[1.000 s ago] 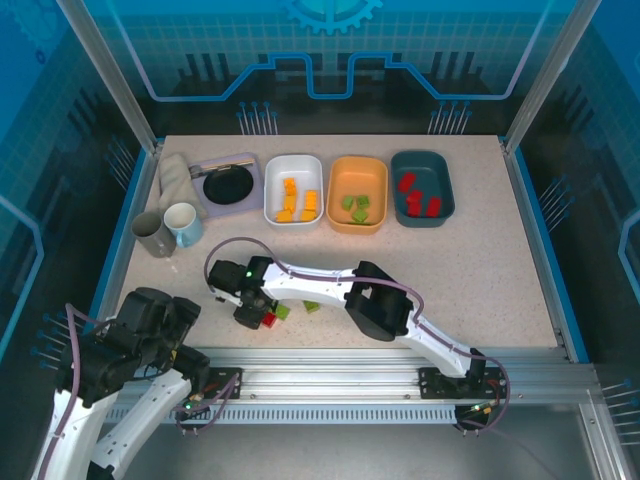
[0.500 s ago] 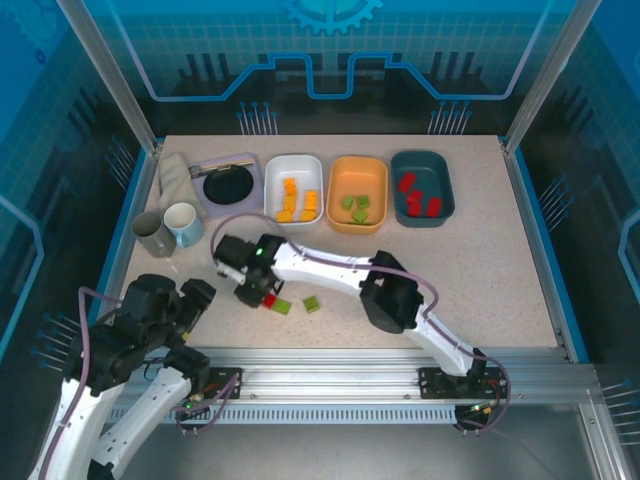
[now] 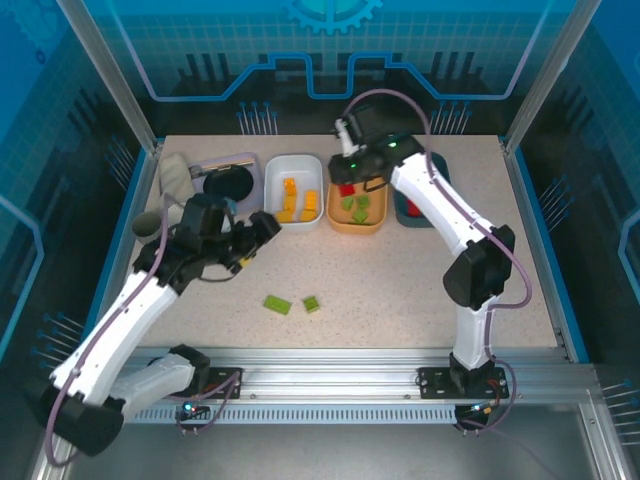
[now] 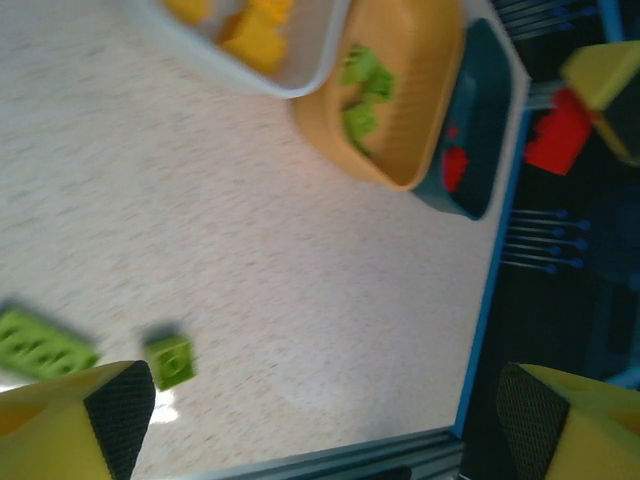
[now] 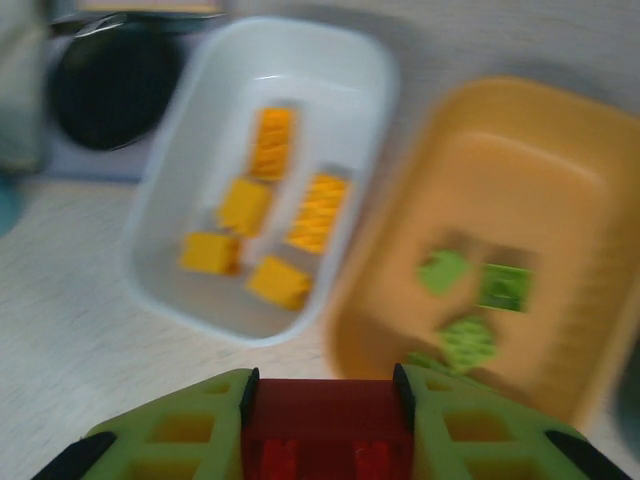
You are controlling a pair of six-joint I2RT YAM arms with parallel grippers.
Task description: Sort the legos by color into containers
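— Since the right gripper (image 3: 348,184) is pinching a red brick (image 5: 325,425) between its pressed fingers, which step is this?

— The carry. It hangs over the left edge of the orange tub (image 5: 540,160), where green bricks lie. The teal tub (image 4: 478,110), which holds the reds, sits just to the right. I judge it must shift right until it is above the teal tub, then part its fingers.

— And the left gripper (image 3: 252,240)?

— Spread wide and holding nothing, out over the table near the white tub (image 3: 293,158). A long green brick (image 3: 277,304) and a small green brick (image 3: 311,303) lie loose nearer the bases. It probably goes for one of them next.

— What differs from a second ago?

— Then the right gripper was low among the loose bricks, closing on the red one, and the left arm was folded at the near-left corner. Now the red is up by the tubs, and the left arm reaches in.
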